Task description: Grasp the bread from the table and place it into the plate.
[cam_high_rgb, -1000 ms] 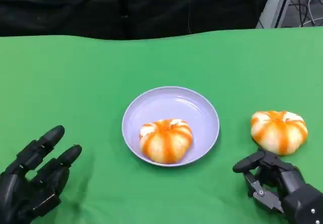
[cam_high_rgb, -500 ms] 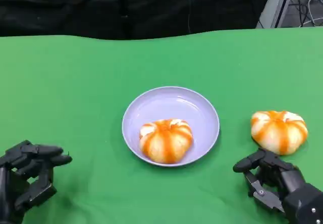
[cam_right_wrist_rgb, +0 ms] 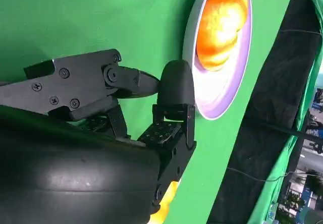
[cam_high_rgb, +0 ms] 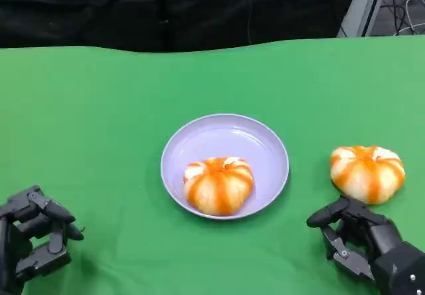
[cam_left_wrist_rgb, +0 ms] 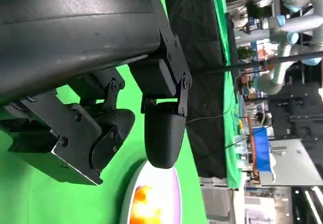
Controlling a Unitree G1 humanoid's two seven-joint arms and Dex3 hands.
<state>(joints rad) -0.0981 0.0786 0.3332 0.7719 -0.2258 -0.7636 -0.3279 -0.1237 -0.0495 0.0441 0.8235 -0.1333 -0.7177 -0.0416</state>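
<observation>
A lavender plate (cam_high_rgb: 226, 135) sits mid-table with one orange-striped bread (cam_high_rgb: 219, 184) lying in it. A second orange-striped bread (cam_high_rgb: 367, 173) rests on the green cloth to the plate's right. My right hand (cam_high_rgb: 362, 242) lies just in front of that bread, apart from it, fingers curled in and holding nothing. At the lower left, my left hand (cam_high_rgb: 33, 238) is curled in too and holds nothing. The left wrist view looks past its hand (cam_left_wrist_rgb: 101, 108) to the plate (cam_left_wrist_rgb: 172, 199) and bread (cam_left_wrist_rgb: 144, 209). The right wrist view has its hand (cam_right_wrist_rgb: 126, 113), the plate (cam_right_wrist_rgb: 222, 108) and the plated bread (cam_right_wrist_rgb: 219, 24).
Green cloth (cam_high_rgb: 99, 109) covers the table, with a black backdrop (cam_high_rgb: 166, 9) along its far edge. Cables and a metal frame (cam_high_rgb: 372, 2) stand beyond the far right corner. Bare cloth lies between the loose bread and the plate.
My left hand has drawn back toward the lower left corner and curled its fingers in. The right hand, both breads and the plate have not moved.
</observation>
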